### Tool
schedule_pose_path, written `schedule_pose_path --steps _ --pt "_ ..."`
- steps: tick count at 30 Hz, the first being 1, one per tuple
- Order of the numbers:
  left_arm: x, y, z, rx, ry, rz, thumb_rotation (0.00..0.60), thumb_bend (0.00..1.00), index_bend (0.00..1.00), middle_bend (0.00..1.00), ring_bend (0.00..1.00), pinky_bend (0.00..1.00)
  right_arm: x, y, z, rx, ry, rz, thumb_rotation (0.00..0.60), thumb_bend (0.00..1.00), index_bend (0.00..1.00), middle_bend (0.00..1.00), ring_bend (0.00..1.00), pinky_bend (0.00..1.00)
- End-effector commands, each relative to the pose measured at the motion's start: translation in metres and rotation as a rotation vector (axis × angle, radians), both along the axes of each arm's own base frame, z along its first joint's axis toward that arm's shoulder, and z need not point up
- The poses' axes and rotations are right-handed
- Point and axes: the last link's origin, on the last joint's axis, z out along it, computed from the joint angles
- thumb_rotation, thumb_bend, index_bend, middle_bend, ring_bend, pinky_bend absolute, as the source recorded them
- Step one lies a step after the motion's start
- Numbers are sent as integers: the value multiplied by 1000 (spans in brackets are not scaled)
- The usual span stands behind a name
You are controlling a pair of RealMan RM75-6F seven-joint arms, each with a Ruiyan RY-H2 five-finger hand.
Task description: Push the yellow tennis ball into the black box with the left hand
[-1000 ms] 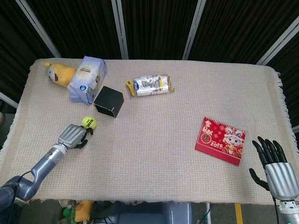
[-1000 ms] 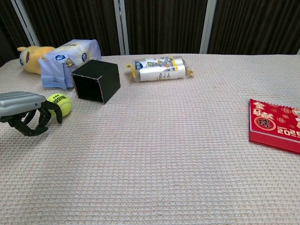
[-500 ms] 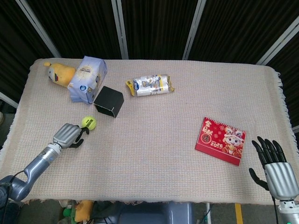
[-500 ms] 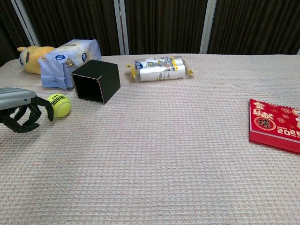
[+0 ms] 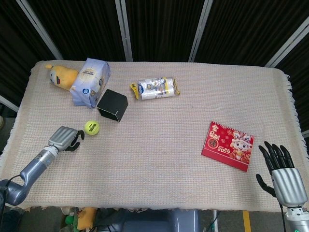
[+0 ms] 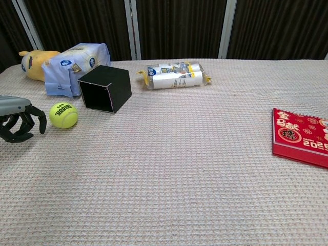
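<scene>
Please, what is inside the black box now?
The chest view looks into the open front of the black box: only dark walls show, nothing visible inside. The tennis ball lies outside on the cloth, apart from the left hand.

yellow tennis ball (image 5: 91, 127), outside open black box (image 5: 112, 105)

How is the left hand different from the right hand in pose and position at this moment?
The left hand has its fingers curled downward, while the right hand has its fingers spread straight and apart. The left hand sits over the table, a small gap from the yellow tennis ball; the right hand is over the table near its right edge, close to the red calendar. Both hold nothing.
</scene>
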Motion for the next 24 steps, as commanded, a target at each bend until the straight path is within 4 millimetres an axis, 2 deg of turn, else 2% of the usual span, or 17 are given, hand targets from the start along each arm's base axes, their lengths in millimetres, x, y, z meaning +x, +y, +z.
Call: schedule_pose_path --steps 1,15,24 --pt "3 5 -2 7 -3 4 600 455 424 702 488 630 -1 0 1 -3 -2 -2 600 368 0 0 0 0" --pt "20 17 -22 -8 -1 -17 600 481 419 683 481 625 -1 5 5 -14 -11 4 600 368 0 0 0 0" --pt "32 21 -29 5 -53 -49 600 482 383 630 446 581 -1 7 4 -14 -1 5 600 368 0 0 0 0"
